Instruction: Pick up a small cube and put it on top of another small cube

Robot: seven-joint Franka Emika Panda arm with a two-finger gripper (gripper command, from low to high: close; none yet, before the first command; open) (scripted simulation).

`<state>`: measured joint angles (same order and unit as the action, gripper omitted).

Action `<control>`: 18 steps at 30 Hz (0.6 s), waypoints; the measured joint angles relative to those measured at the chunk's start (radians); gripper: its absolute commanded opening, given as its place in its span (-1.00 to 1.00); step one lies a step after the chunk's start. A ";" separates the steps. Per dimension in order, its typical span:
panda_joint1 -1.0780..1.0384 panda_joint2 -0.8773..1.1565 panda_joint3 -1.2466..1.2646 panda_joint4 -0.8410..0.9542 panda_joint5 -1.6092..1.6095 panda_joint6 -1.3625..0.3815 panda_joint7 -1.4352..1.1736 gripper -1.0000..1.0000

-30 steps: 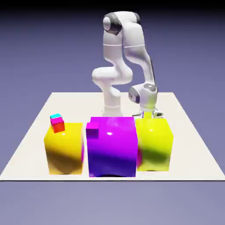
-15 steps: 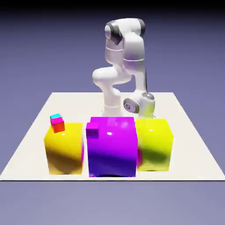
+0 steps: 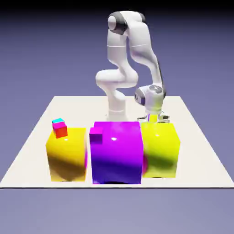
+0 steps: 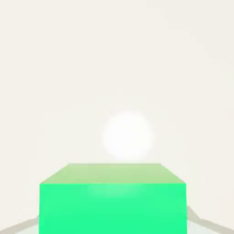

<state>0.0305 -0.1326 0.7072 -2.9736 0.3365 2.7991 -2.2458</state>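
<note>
Clamped between the fingers of the closed gripper [image 3: 153,119], the green cube [image 4: 113,208] is held above the table [image 4: 114,68]. The cyan-topped cube [image 3: 59,127] is seen well apart from the gripper, toward the exterior view's left, on a yellow block [image 3: 66,155].

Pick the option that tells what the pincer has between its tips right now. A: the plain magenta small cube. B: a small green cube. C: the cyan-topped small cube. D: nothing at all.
B: the hand view shows the small green cube filling the space at the pincer, while the cyan-topped cube sits on the yellow block and the magenta small cube on the purple block.
</note>
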 measured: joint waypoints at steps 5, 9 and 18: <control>0.051 -0.003 -0.029 0.084 -0.038 -0.063 0.095 -1.00; 0.196 -0.018 -0.080 0.200 -0.116 -0.172 0.216 -1.00; 0.321 -0.036 -0.285 0.498 -0.307 -0.477 0.327 -1.00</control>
<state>0.3516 -0.1689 0.4225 -2.4753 0.0295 2.3218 -1.9184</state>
